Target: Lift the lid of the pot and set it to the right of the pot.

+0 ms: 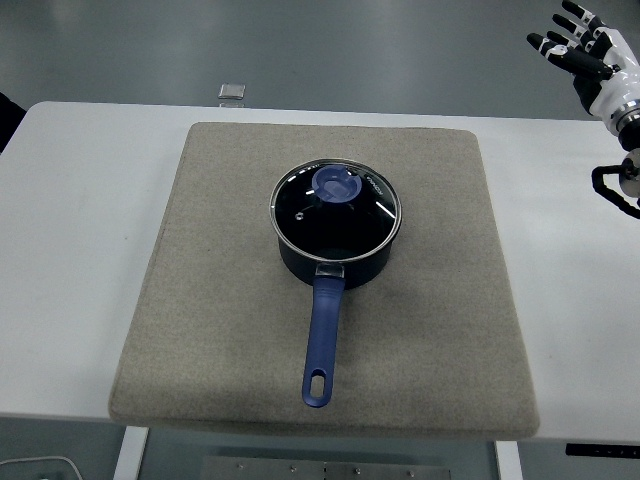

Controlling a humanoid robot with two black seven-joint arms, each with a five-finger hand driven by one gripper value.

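sitting on the pot (335,255), the lid (335,205) is not yet lifted; knob (338,185) untouched. pot rests mid-mat (220,330) on the counter (70,250), handle (323,340) toward near edge. right hand (580,45) raised at far right, fingers spread, holding nothing. left hand not visible. nothing done; grasp, lift, placement on mat right of pot all remain.

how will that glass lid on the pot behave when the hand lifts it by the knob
The lid looks like rigid glass in a metal rim, so probably stiff but breakable if dropped. Its blue knob seems small and smooth, so it may slip. Sitting flat on the pot, it should lift straight.
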